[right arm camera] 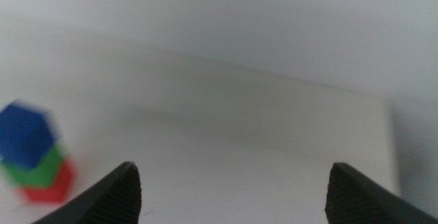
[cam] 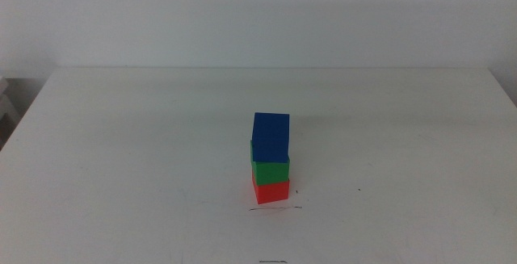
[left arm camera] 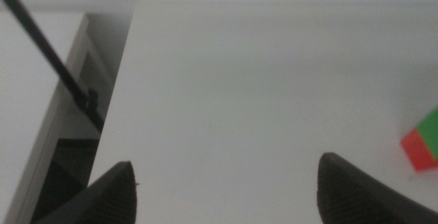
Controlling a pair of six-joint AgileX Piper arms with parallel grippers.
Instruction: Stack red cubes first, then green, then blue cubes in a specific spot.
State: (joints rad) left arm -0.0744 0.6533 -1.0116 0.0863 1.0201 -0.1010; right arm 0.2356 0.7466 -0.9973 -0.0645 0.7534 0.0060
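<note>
Neither arm reaches into the middle view; each shows only through its own wrist camera. The left hand hangs over bare white desk with its two dark jaws spread wide and nothing between them, the stack off to one side of it and well apart. The right hand is likewise spread wide and holds nothing, with the stack blurred at the edge of its view. Nearest the front edge of the desk, a faint thin dark wavy line with a tiny dot marks the spot, and the small matte red cube sits just behind that line. The matching green cube rests on the red one, and the deep blue cube tops the stack, turned slightly off square. Open white surface surrounds the stack on all sides, out to the far edge at the wall.
</note>
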